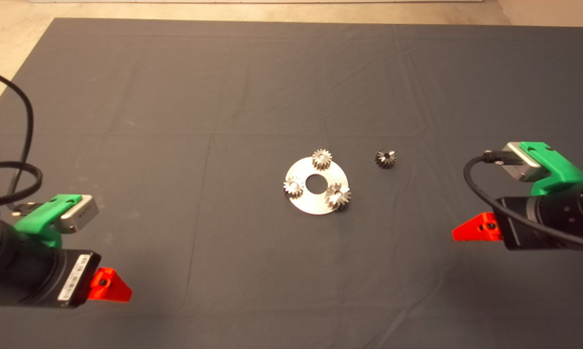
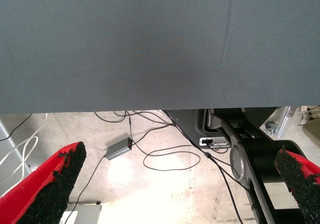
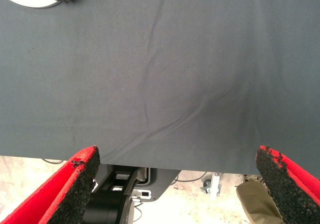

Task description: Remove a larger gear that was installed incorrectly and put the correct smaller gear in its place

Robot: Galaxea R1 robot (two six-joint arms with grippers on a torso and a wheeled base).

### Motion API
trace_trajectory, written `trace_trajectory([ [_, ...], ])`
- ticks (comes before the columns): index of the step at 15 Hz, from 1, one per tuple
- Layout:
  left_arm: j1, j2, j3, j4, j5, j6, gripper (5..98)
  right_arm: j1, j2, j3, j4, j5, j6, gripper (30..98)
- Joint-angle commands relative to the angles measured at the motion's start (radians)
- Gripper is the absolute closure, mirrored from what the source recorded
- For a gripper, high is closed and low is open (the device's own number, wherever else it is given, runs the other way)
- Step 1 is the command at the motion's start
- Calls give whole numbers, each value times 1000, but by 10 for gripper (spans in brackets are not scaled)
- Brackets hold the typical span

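Gears first, from the head view: the larger gear sits on the round metal plate at its edge nearest the right arm, with two paler gears on the other posts, and the smaller gear lies alone on the mat, just beside the plate. Both arms wait well apart from all this, the left gripper low at the left edge and the right gripper at the right edge.

Left wrist view shows only mat and floor cables; its jaws stand spread.

Right wrist view catches a sliver of plate and gear teeth far off; these jaws are spread wide too.

I judge nothing is started. I'd bring the right gripper in, centre it squarely over the larger gear, and lift straight up so the plate doesn't drag.
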Motion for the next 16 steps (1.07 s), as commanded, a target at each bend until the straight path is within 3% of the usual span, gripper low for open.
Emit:
trace_trajectory([
  [1, -10, 1, -1, 3, 70, -2, 54, 13, 2, -3, 25, -97, 5, 453],
  [5, -9, 1, 4, 2, 70, -2, 54, -23, 4, -17, 7, -114, -18, 453],
  [6, -9, 1, 4, 3, 70, -2, 54, -42, 4, -46, -21, -126, -67, 453],
  [9, -9, 1, 5, 4, 71, -2, 54, -103, 10, -149, -90, -126, -164, 453],
  [13, -4, -3, -6, 7, 100, -1, 54, -195, 121, -267, -198, -126, -218, 453],
  [16, -4, -3, -3, 6, 104, -1, 54, -234, 178, -352, -231, -125, -267, 453],
])
